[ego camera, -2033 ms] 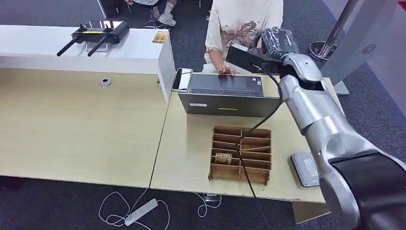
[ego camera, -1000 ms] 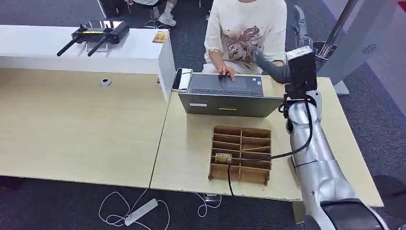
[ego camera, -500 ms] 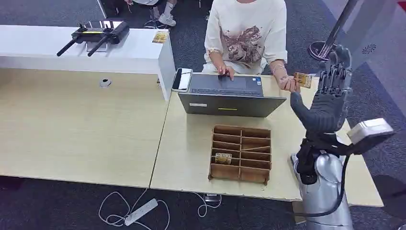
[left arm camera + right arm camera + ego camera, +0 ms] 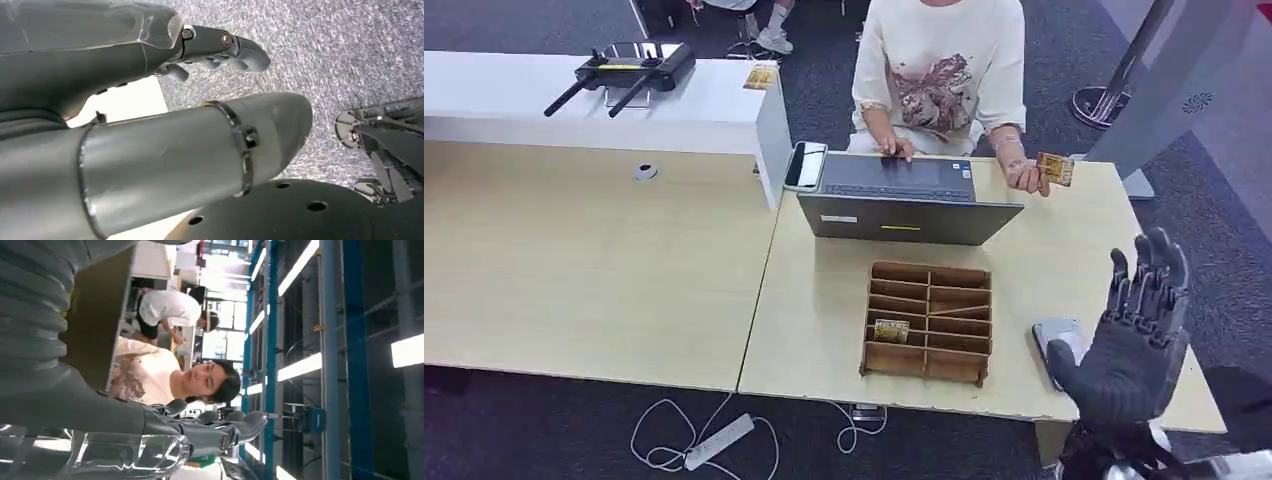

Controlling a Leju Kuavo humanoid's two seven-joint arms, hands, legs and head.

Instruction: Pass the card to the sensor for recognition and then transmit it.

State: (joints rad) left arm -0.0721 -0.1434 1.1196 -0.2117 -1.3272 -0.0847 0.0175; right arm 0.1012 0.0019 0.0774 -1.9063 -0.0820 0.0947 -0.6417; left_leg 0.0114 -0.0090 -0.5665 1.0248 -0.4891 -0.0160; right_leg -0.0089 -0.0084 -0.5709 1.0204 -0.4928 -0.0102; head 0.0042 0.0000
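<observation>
Looking down from the head view, a pale wood table point(image 4: 604, 270) spans the frame over dark grey carpet, with a white counter point(image 4: 574, 105) at upper left carrying a black controller point(image 4: 619, 72). At upper centre a person point(image 4: 939, 70) sits behind a laptop point(image 4: 904, 200), pinching the card point(image 4: 1056, 168) in one hand above the table's far right edge. Below the laptop sits a brown divided tray point(image 4: 929, 322); one lower-left slot holds a second small card point(image 4: 891, 330). The grey sensor point(image 4: 1056, 345) lies just right of the tray. At lower right the right hand point(image 4: 1139, 335) is raised, fingers spread, holding nothing.

From the left wrist view, the left hand point(image 4: 215, 47) at upper centre hangs over grey carpet with fingers extended, grasping nothing.

From the right wrist view, turned sideways, the right hand's dark fingers point(image 4: 225, 427) reach out empty at lower centre, with the person behind them and ceiling lights at right.
</observation>
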